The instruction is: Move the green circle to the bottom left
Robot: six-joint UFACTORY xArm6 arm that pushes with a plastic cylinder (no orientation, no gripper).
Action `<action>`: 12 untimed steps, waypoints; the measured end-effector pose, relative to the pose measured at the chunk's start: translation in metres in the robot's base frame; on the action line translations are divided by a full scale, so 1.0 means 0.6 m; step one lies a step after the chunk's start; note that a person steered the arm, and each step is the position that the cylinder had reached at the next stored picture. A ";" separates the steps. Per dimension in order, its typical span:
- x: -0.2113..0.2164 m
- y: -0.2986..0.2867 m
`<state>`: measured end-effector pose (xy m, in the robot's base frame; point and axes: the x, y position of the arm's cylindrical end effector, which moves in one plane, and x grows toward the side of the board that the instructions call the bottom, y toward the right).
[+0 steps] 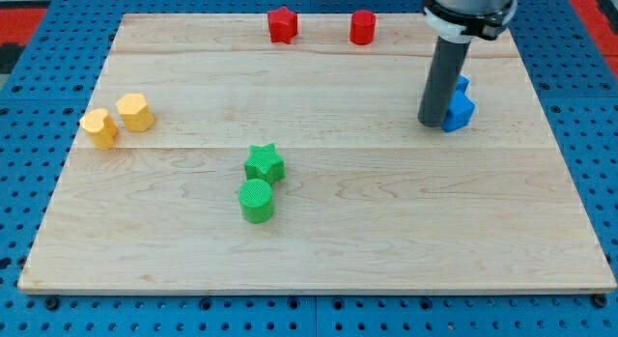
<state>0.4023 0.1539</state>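
On the wooden board (319, 250), my bare tip (431, 124), holding nothing beside the blue block (458, 105) near the right edge, needed to circle to the upper-right side of the green circle (257, 201), avoiding the touching green star (264, 164).

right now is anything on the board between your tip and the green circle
No block: in the camera view, bare wood runs from my tip to the green circle. The green star touches the circle just off that line.

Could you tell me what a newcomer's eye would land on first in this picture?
First the thick dark rod coming down at the view's upper right, my tip resting on the wooden board right beside a blue block that it partly hides. Next, the green circle just below centre, touching a green star above it. Two yellow blocks sit together at the left, and a red star and red cylinder line the top edge.
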 end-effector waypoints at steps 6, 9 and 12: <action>0.002 -0.214; 0.006 -0.306; 0.119 -0.304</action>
<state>0.4737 -0.0285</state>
